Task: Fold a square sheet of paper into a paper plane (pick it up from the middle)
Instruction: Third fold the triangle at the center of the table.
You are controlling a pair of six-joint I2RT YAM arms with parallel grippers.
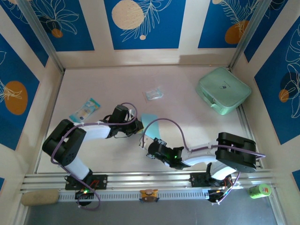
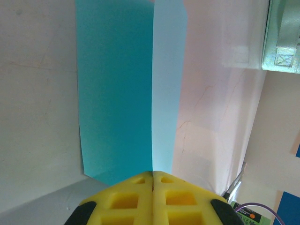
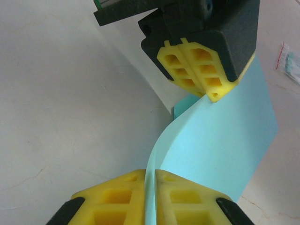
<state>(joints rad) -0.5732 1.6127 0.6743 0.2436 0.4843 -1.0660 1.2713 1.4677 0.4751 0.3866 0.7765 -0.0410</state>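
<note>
The left fingers (image 2: 153, 174) are pressed fully together on one edge of the light-blue sheet of paper (image 3: 220, 140). The right fingers (image 3: 154, 174) are also closed on it, at another edge. The sheet bends in a curve between them, over the tabletop (image 1: 103, 79), near the middle of the top view.

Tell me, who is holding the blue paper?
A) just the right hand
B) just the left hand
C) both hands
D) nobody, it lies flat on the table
C: in the right wrist view, the left hand and the right hand each pinch an edge of the light-blue sheet of paper, which curves between them.
</note>
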